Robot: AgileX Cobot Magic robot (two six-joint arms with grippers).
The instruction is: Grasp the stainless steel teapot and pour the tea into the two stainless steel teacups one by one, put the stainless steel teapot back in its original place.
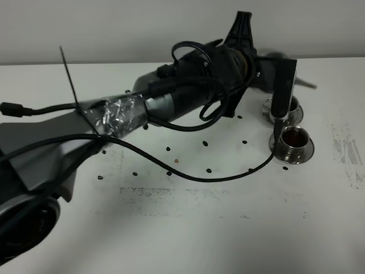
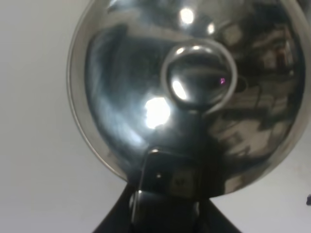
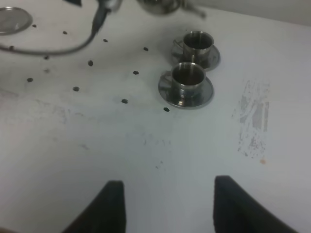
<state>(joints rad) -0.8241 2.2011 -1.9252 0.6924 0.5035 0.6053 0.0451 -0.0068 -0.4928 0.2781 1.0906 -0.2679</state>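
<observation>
1. Teapot [image 2: 189, 92], shiny steel, fills the left wrist view, right against the left gripper [image 2: 167, 189], which appears clamped on it.
2. It hangs above the two teacups [image 3: 189, 73] on the table [image 3: 146, 155].
3. Right gripper [image 3: 167, 204] is spread wide, holding nothing.

Counter [image 1: 188, 234]: white, with grey scuffs [image 1: 347, 154] at one edge.
Dark specks [image 1: 209, 170]: scattered across the counter's middle.
Round metal disc [image 3: 12, 20]: flat on the counter, well apart from the scuffs.
</observation>
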